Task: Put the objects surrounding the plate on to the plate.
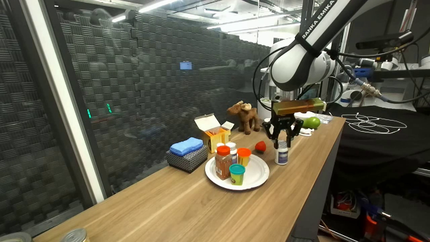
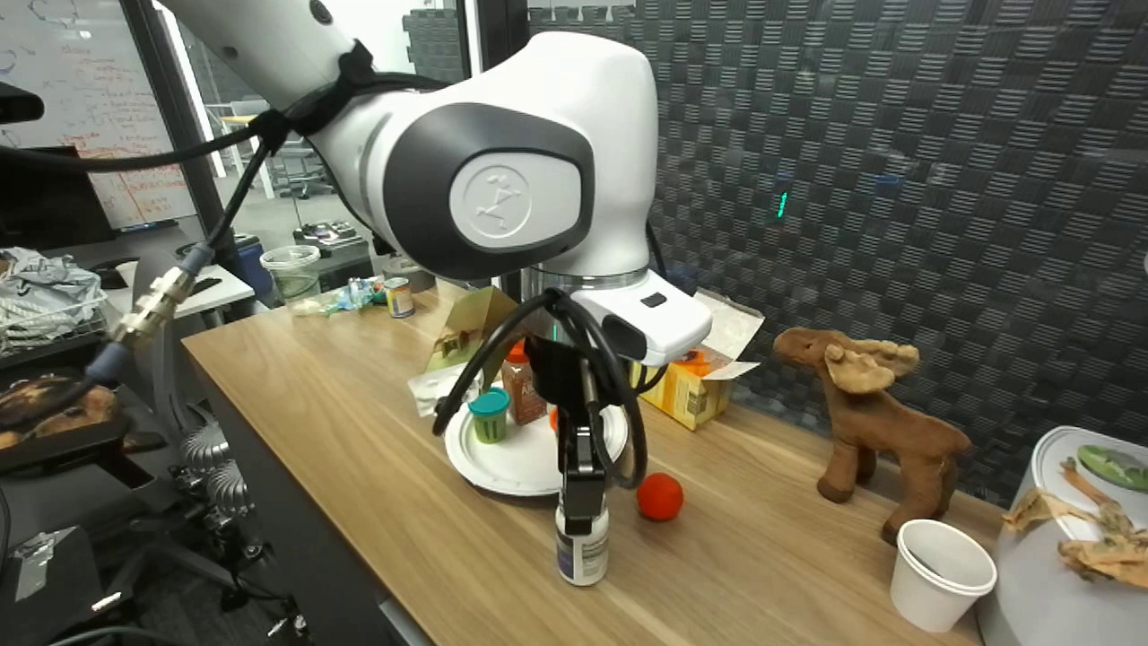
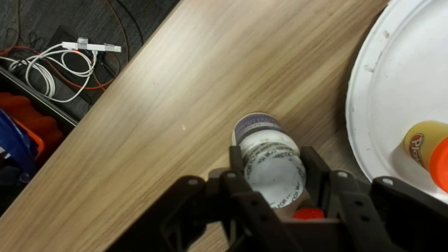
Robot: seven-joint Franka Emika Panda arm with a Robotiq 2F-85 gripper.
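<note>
The gripper (image 3: 272, 159) is clamped on the top of the white bottle (image 1: 281, 157), which stands upright directly beneath it. A straight lift, then a level lowering onto the plate (image 3: 409, 77) beside the gripper, should avoid tipping.

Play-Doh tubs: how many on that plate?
2: in an exterior view, the green tub by the near edge of the plate; the yellow tub behind it. The brown bottle could hide another.

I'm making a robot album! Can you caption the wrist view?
Robot hand closed around the cap of a purple-labelled white bottle, beside a white plate holding a Play-Doh tub.
</note>
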